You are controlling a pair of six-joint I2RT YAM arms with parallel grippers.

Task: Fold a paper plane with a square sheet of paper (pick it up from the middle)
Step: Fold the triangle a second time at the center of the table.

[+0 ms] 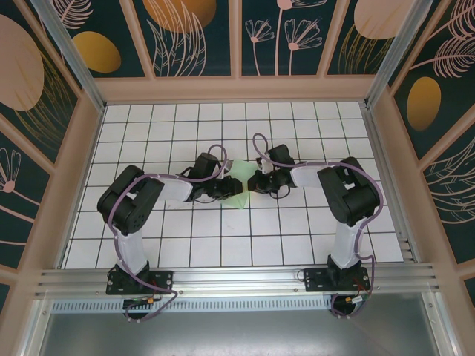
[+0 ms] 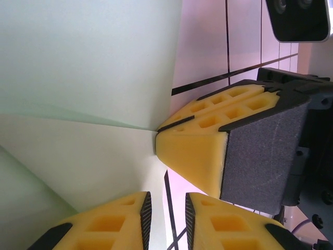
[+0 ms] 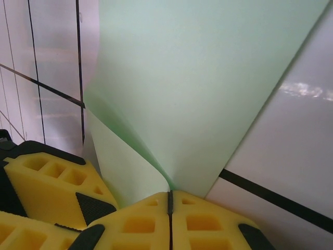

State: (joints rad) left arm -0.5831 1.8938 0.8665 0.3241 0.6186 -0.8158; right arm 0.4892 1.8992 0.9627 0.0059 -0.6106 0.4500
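The sheet (image 3: 197, 78) is found at about the middle of the table (image 1: 297, 245), between the two arms and well away from every edge. It is pinched by the right gripper (image 3: 169, 203), whose pads are pressed fully together on the point where a fold in the paper comes to a tip. From that pinch the paper fans away in two panels, so the crease is kept defined while the rest is left free.

The left gripper (image 2: 167, 221) is set just beside that same tip. Its fingers are parted by a narrow gap, through which the tiled surface can be seen. The sheet's edge runs along that gap, but whether any paper lies inside it cannot be told from so close a view. No clamp is judged to be made there.

This placement is judged to prepare a second pinch beside the first, so that the fold can be drawn tight and pressed. No dart shape is formed yet.
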